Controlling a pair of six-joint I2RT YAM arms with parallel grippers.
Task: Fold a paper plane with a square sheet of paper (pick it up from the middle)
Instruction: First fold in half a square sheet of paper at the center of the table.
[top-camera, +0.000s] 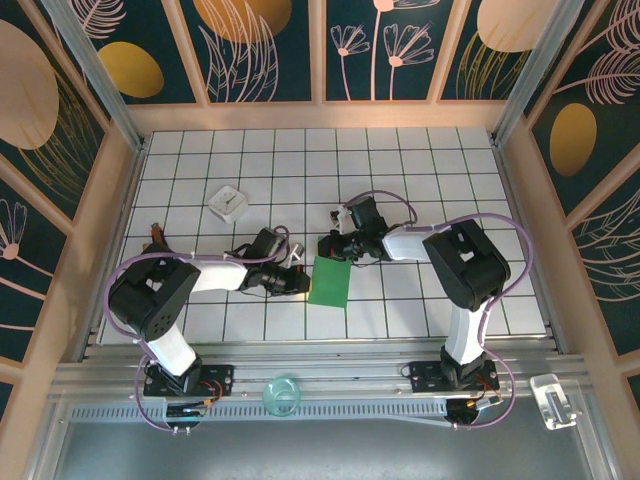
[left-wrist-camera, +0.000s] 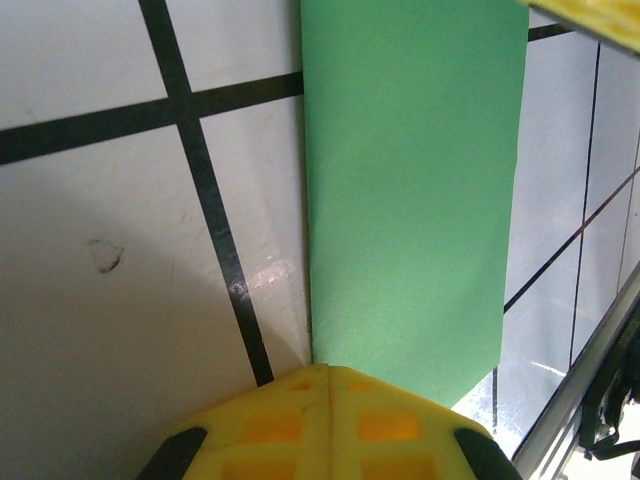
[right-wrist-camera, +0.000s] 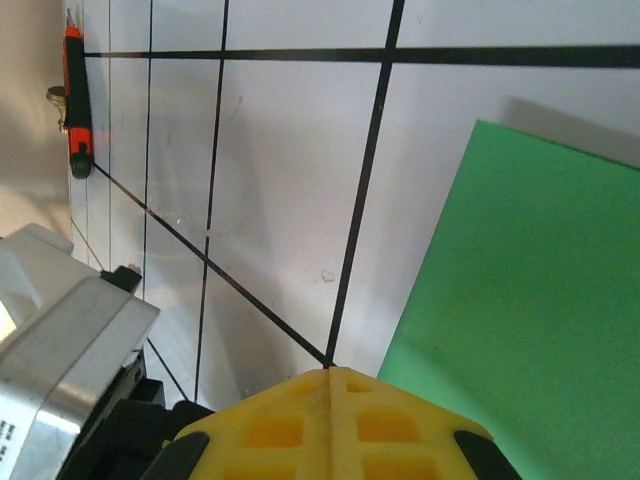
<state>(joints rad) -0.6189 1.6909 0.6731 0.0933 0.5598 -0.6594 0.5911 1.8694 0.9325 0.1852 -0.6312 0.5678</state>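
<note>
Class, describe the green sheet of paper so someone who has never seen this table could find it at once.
Start at the white tiled table and look to its near middle. There the green sheet of paper lies partly raised, beside the tips of the left pincer and the right pincer. It is the only green thing on the tiles; the clock farther back is white.
</note>
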